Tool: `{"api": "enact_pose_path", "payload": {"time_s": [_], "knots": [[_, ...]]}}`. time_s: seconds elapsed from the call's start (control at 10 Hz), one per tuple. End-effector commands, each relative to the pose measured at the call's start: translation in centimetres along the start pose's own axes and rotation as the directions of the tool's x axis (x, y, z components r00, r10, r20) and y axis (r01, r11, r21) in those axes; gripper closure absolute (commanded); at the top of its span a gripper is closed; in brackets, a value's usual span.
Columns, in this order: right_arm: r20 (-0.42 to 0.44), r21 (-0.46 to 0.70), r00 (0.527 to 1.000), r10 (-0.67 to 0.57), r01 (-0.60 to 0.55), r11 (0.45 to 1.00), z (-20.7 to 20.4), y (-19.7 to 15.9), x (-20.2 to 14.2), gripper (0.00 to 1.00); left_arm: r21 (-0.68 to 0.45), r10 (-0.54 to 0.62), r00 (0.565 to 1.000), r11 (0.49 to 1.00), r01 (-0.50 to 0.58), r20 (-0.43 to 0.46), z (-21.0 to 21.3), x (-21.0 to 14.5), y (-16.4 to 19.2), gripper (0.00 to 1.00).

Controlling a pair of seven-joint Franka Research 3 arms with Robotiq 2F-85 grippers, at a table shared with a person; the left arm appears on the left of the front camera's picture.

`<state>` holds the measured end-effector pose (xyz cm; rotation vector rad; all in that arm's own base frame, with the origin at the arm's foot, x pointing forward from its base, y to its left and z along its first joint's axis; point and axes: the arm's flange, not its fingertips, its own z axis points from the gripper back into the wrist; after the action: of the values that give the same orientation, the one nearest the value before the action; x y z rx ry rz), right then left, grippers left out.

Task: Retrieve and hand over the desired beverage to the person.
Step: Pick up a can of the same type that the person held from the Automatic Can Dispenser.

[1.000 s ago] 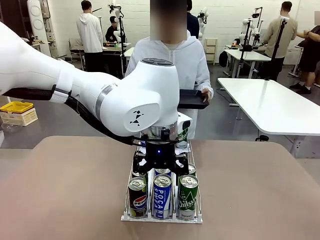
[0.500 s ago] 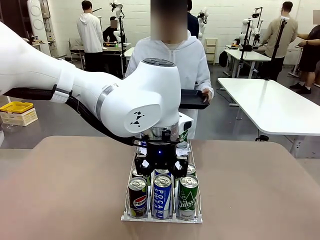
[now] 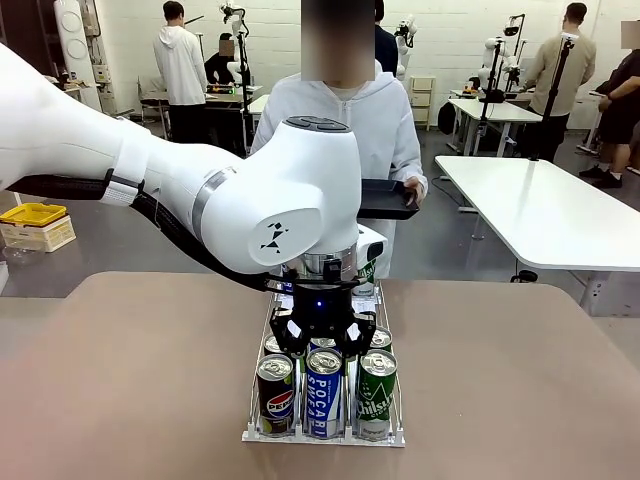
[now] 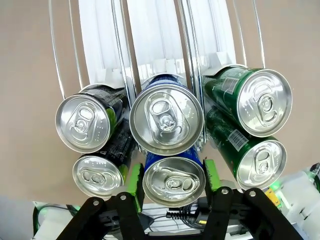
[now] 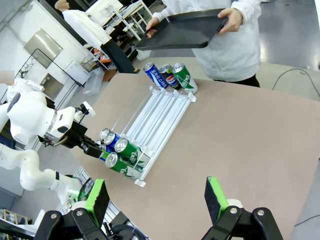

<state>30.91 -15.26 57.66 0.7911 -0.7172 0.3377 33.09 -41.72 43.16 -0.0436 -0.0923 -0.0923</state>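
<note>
Closing is what just happened: the left hand [image 4: 172, 178], jaws wide a second ago over the can rack [image 5: 165, 107], now has its green pads [image 4: 134, 181] clamped on the sides of a blue can [image 4: 173, 182] in the middle lane. The Pepsi can [image 3: 276, 393] in the left lane and the green can [image 3: 376, 392] in the right lane are untouched. So the pick looks made; lift and handover are not yet done, I'd say. The right hand [image 5: 156, 197] is wide open and empty over bare worktop [image 5: 260, 130]. The person [image 3: 340, 120] stands at the far side holding a black tray [image 5: 182, 30]. Hard to see: in the front view the left arm [image 3: 290, 190] blocks the rack's far end. The hand also covers the gripped can there, so I can't tell its row, and its label is unreadable from above.
</note>
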Motion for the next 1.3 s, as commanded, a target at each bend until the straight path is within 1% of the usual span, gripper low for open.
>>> {"api": "enact_pose_path", "payload": {"time_s": [0.0,0.2,0.3,0.4,0.5,0.6,0.7,0.9,1.0,1.2], "knots": [[0.028,0.027,1.0,0.012,-0.012,1.0,-0.1,-0.1,0.3,0.0,-0.002,-0.025,1.0,1.0,0.025,0.012,-0.4,0.1,0.1,1.0],[0.028,0.027,1.0,0.012,-0.012,1.0,-0.1,-0.1,0.3,0.0,0.002,-0.033,0.999,0.999,0.033,0.01,0.4,0.0,0.2,1.0],[0.028,0.027,1.0,0.012,-0.012,1.0,-0.1,-0.1,0.3,0.0,0.046,-0.085,0.996,0.995,0.085,-0.006,4.9,-0.7,0.1,1.0],[0.028,0.027,1.0,0.012,-0.012,1.0,-0.1,-0.1,0.3,0.0,0.057,-0.096,0.995,0.994,0.096,0.001,7.5,-1.1,0.2,1.0],[0.028,0.027,1.0,0.012,-0.012,1.0,-0.1,-0.1,0.3,0.0,0.079,-0.1,0.995,0.992,0.097,0.03,13.3,-1.4,0.6,1.0],[0.028,0.027,1.0,0.012,-0.012,1.0,-0.1,-0.1,0.3,0.0,0.101,-0.097,0.995,0.99,0.093,0.034,16.8,-1.1,0.6,1.0],[0.028,0.027,1.0,0.012,-0.012,1.0,-0.1,-0.1,0.3,0.0,0.121,-0.082,0.995,0.99,0.076,0.049,20.2,-0.7,0.3,1.0],[0.028,0.027,1.0,0.012,-0.012,1.0,-0.1,-0.1,0.3,0.0,0.127,-0.029,0.996,0.992,0.018,0.089,25.2,1.4,-0.5,1.0],[0.028,0.027,1.0,0.012,-0.012,1.0,-0.1,-0.1,0.3,0.0,0.122,0.005,0.992,0.992,-0.021,0.123,26.9,2.8,-0.6,1.0],[0.028,0.027,1.0,0.012,-0.012,1.0,-0.1,-0.1,0.3,0.0,0.072,0.079,0.987,0.993,-0.089,0.137,28.8,5.6,-0.7,1.0]]}}
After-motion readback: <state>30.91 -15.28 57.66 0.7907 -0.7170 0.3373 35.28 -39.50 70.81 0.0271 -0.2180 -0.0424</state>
